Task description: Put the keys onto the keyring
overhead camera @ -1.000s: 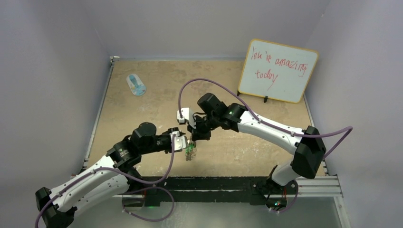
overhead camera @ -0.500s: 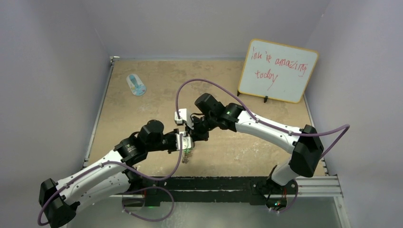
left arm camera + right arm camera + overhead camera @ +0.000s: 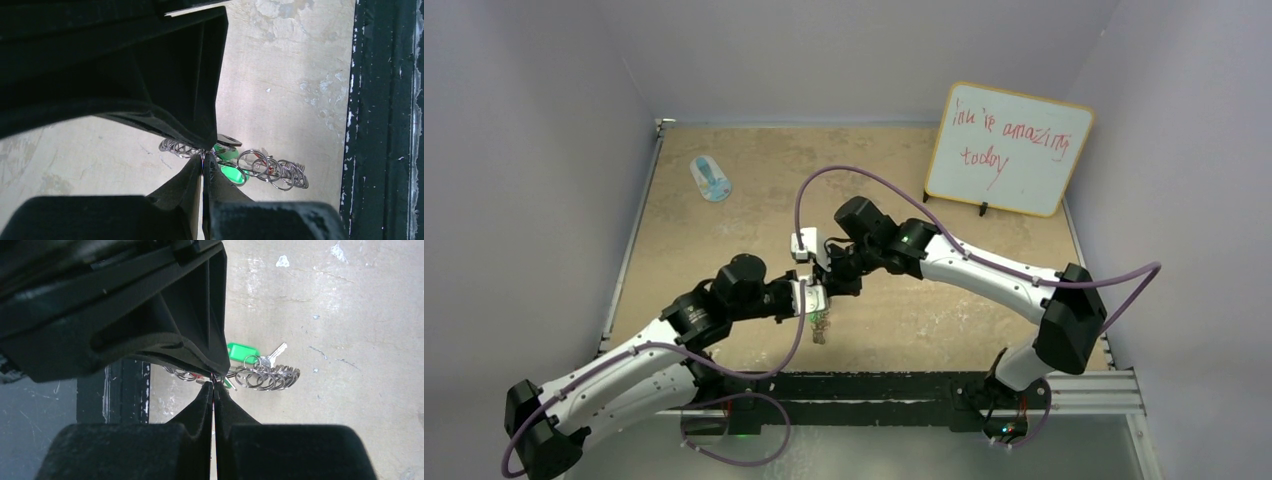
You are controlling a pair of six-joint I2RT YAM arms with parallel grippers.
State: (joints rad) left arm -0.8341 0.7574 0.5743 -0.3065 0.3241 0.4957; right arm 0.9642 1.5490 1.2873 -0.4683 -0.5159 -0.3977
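Both grippers meet above the near middle of the table with the keyring [image 3: 821, 322] hanging between them. My left gripper [image 3: 815, 300] [image 3: 203, 163] is shut on the ring's thin metal edge, which shows edge-on. My right gripper [image 3: 833, 284] [image 3: 214, 385] is shut on the same edge from the opposite side. Wire chain loops [image 3: 272, 170] [image 3: 267, 376] trail off the rim. Keys hang among the loops: a green tag [image 3: 234, 173] [image 3: 243, 351], a black tag [image 3: 230, 140] and a silver key blade [image 3: 274, 354]. A little red shows behind the loops.
A blue-and-white oval object [image 3: 711, 179] lies at the far left of the table. A whiteboard [image 3: 1009, 150] with red writing leans at the far right. The black rail [image 3: 904, 385] [image 3: 385, 120] runs along the near edge, just below the hanging keyring.
My left gripper has shut on the keyring's edge. The right gripper shifted slightly left and stayed shut on the ring.
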